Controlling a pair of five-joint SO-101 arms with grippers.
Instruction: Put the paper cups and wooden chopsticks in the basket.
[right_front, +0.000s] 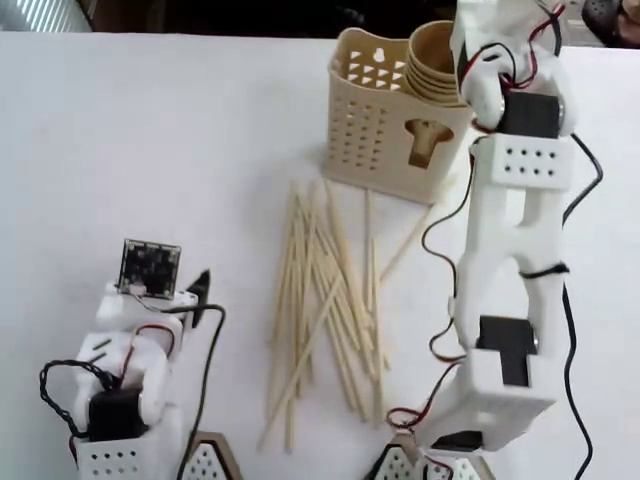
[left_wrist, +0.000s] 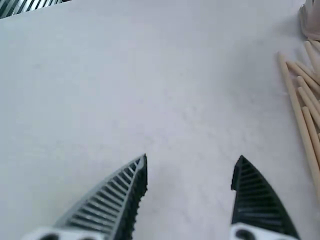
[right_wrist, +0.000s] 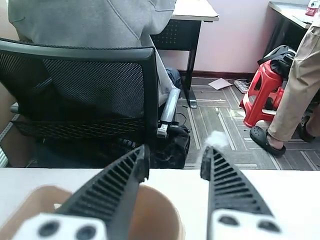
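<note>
Cups (right_wrist: 155, 215) just beneath right hand (right_wrist: 175, 160) (spread apart), inside basket (right_front: 375, 130).

On a grey floor (right_wrist: 220, 120) stand a black mesh chair (right_wrist: 75, 95) and red stool (right_wrist: 262, 92).

Nothing legible here tbh, no text, labels, numbers or signs I can actually make out. The small dark square circuit board (right_front: 150, 266) on the left arm's wrist has some tiny markings on it, but they're way too small to read.
</note>
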